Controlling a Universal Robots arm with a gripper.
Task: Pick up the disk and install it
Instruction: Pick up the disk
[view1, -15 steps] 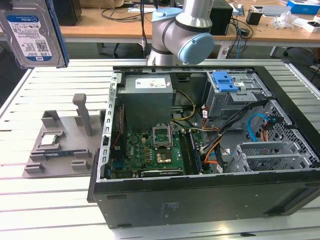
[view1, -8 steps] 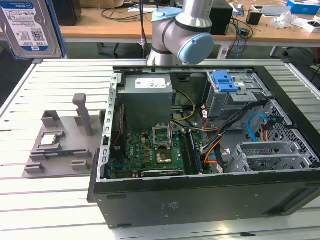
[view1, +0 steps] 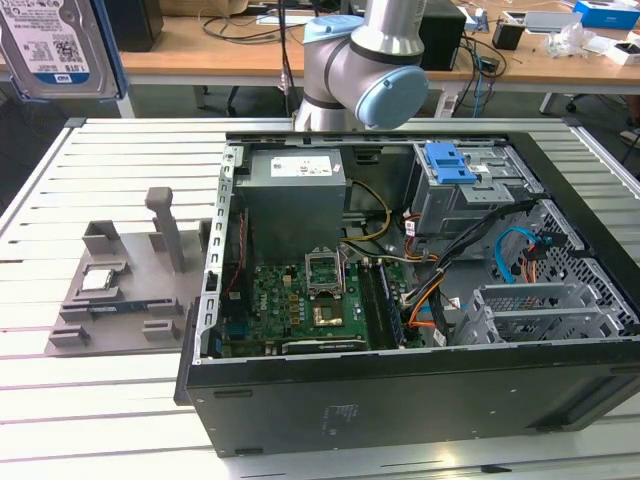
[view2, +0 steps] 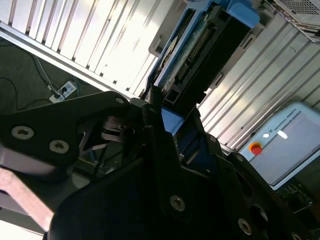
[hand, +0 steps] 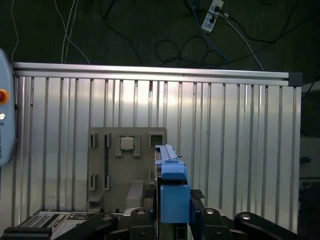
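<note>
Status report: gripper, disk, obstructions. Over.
Gripper shut on the disk. Disk held above the grey fixture, outside the open case. Cables crossing near the drive cage.

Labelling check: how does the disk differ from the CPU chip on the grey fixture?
The disk is large, rectangular, blue-framed; the CPU chip is small, square, bare. The disk hangs clamped between the fingers; the CPU chip lies in the grey fixture. Both are silver, outside the case.
</note>
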